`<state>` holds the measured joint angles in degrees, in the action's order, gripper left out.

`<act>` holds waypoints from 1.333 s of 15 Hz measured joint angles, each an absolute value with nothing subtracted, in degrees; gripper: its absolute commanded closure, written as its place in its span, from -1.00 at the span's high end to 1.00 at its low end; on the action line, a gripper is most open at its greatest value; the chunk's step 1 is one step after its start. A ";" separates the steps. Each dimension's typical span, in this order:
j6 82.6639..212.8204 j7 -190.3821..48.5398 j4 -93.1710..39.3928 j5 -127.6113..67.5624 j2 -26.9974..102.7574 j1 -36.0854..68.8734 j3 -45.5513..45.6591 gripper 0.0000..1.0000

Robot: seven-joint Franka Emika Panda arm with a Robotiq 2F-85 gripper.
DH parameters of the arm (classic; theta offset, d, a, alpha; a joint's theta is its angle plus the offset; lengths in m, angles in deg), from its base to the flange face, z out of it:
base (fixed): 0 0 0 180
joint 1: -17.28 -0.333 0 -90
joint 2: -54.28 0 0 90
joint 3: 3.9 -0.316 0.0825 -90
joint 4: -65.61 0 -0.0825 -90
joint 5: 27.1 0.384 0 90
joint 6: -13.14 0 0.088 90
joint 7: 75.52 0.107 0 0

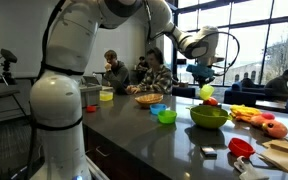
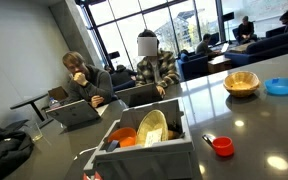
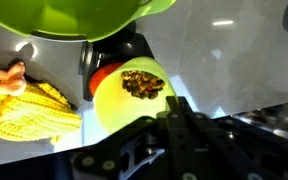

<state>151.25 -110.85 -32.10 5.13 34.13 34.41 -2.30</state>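
My gripper (image 1: 205,78) hangs over the dark counter (image 1: 144,135), near a large green bowl (image 1: 209,116). It is shut on the rim of a yellow-green cup (image 1: 206,92). In the wrist view the cup (image 3: 134,95) holds brown bits and lies just ahead of my fingertips (image 3: 176,112). A red piece (image 3: 106,75) sits next to it, under the green bowl's rim (image 3: 79,15). A yellow knitted toy lies beside them. My gripper is in view in the first exterior view along the counter.
A wicker basket (image 1: 149,98), a blue dish (image 1: 157,108), a small green bowl (image 1: 167,117), a red bowl (image 1: 241,146), toy food (image 1: 259,120) and a folded paper bag (image 1: 284,155) are on the counter. A grey box of items (image 2: 144,140) and a red cup (image 2: 222,146) stand at its end. People sit behind.
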 measured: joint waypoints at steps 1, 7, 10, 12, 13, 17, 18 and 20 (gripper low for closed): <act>151.25 -110.03 -32.09 4.48 34.13 34.41 -2.20 -0.98; 152.41 -106.03 -33.28 1.40 34.21 34.35 -2.18 -0.98; 155.31 -106.03 -36.59 1.42 34.52 34.34 -2.34 -0.98; 157.72 -106.03 -38.33 1.48 35.18 34.34 -2.55 -0.98; 158.66 -106.03 -39.29 1.58 35.70 34.34 -2.58 -0.98; 162.58 -106.04 -43.63 2.30 38.20 34.42 -2.58 -0.98; 163.59 -106.07 -44.54 2.71 38.85 34.42 -2.65 -0.98; 164.96 -106.62 -46.20 4.92 40.17 34.44 -2.88 -0.98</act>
<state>164.96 -106.62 -46.20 4.92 40.17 34.44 -2.88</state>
